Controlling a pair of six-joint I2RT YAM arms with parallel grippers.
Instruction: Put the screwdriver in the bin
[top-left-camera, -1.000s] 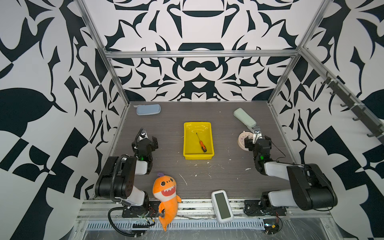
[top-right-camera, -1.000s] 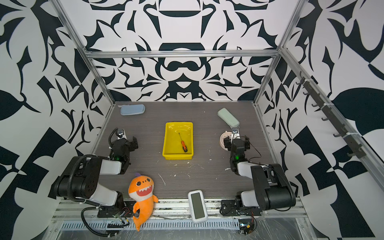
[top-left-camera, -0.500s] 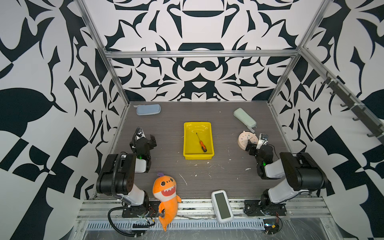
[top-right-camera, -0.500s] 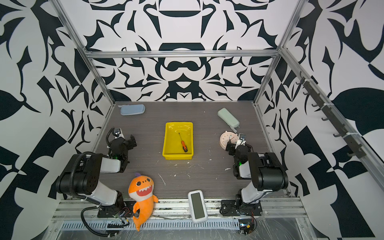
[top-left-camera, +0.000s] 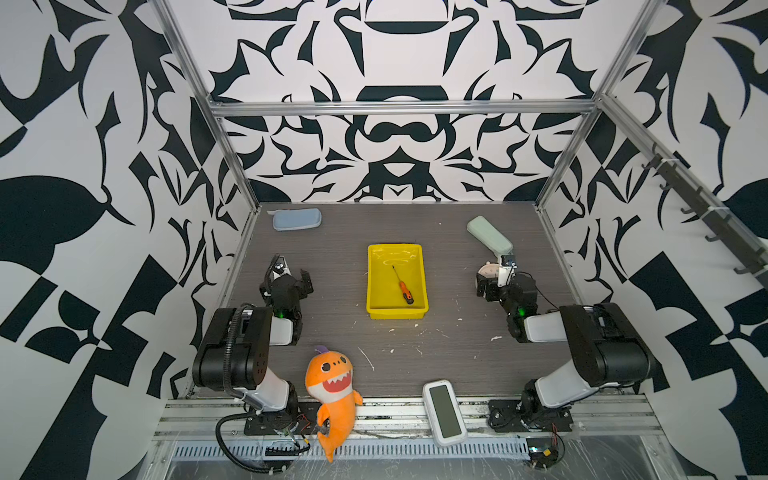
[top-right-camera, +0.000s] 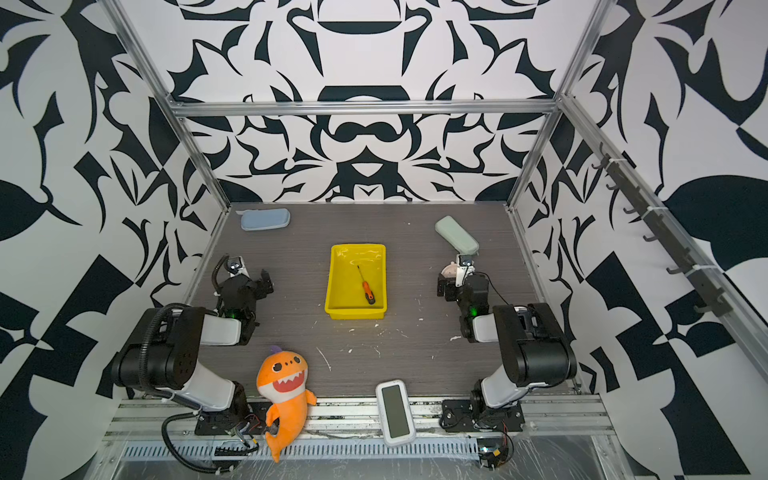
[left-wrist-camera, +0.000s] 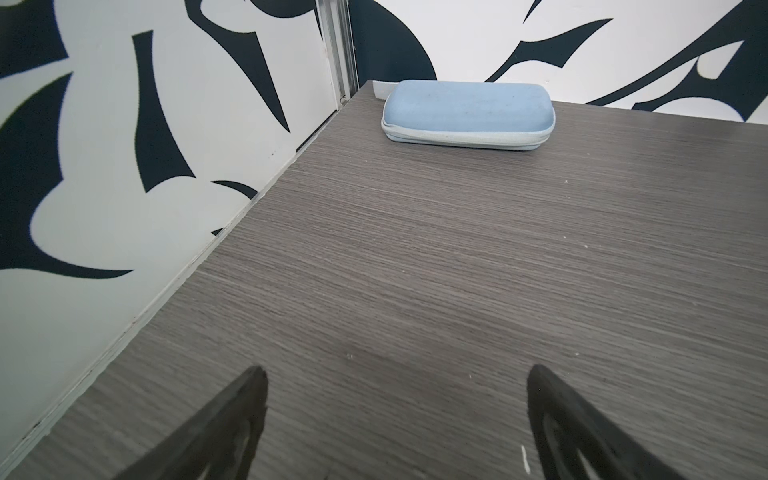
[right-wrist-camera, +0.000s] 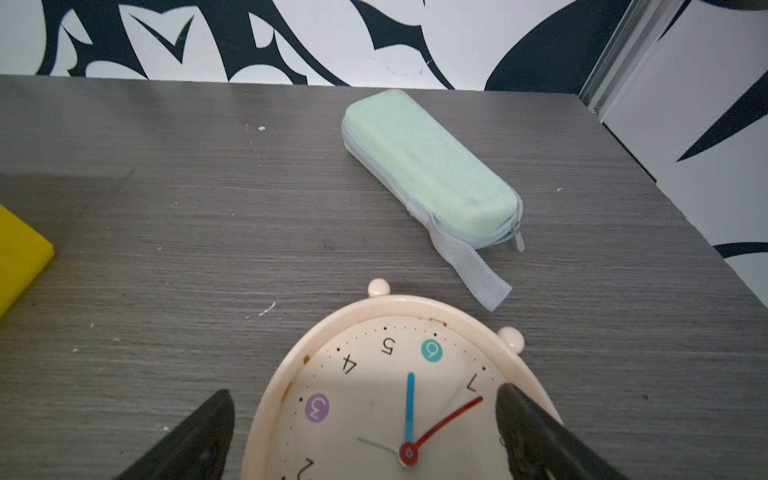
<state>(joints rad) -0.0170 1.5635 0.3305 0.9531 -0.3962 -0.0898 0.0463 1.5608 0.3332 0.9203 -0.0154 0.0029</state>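
screwdriver (top-left-camera: 402, 285) lies flat inside bin (top-left-camera: 397, 312) midway between the arms, handle toward the front wall, shaft pointing back. left fingers (left-wrist-camera: 232, 415) and right fingers (right-wrist-camera: 199, 432) are spread, empty, well apart from it. Looks done.

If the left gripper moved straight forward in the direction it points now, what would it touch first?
Most likely the blue case by the far wall; only bare table lies between it and the open left gripper. How steeply it tilts downward is unclear.

2 top views high, sharing table (top-left-camera: 453, 266), 2 wrist views low
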